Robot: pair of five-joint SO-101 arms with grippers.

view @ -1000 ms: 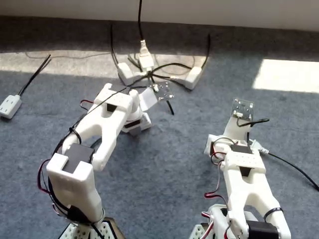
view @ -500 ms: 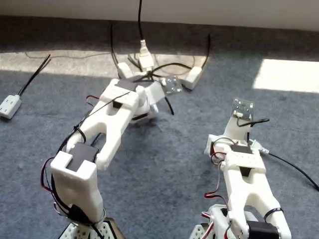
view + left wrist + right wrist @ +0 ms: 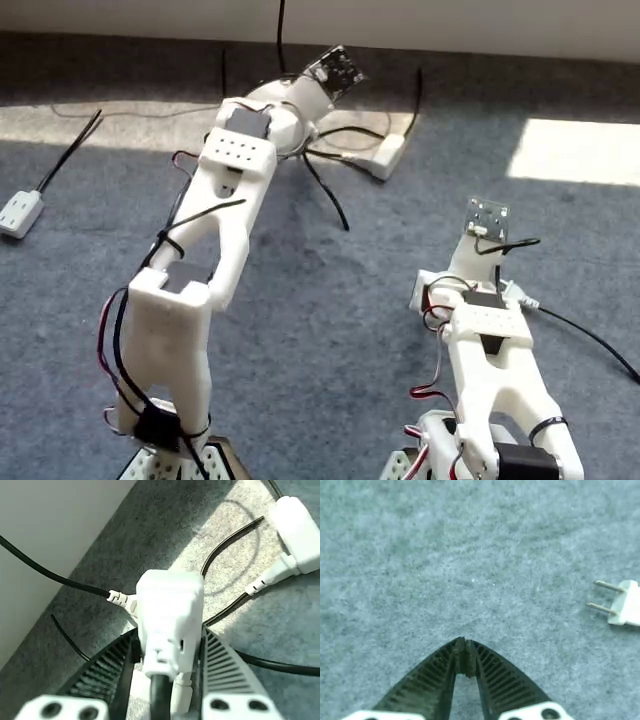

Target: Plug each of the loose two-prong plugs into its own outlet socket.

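— Where is it tight?

— At twelve o'clock in the high view. The left arm [image 3: 215, 230] stretches out to the wall [image 3: 450, 20], and black cords [image 3: 330, 205] loop over the carpet [image 3: 330, 330] there. Open carpet lies between the two arms.

— The left gripper [image 3: 168, 635]?

— Clamped on a white plug [image 3: 170, 610], one finger against each side, close to the wall.

— And the right gripper [image 3: 466, 655]?

— Its fingers are pressed together, tip to tip. The right arm [image 3: 495, 350] stands at five o'clock. A loose plug [image 3: 622, 603] lies flat on the carpet near that gripper, apart from it, with both prongs showing.

— Counts?

— Two arms and at least four plugs. There is a socket block [image 3: 20, 212] at nine o'clock by the picture's edge, and a second socket block [image 3: 390, 155] at one o'clock near the wall.
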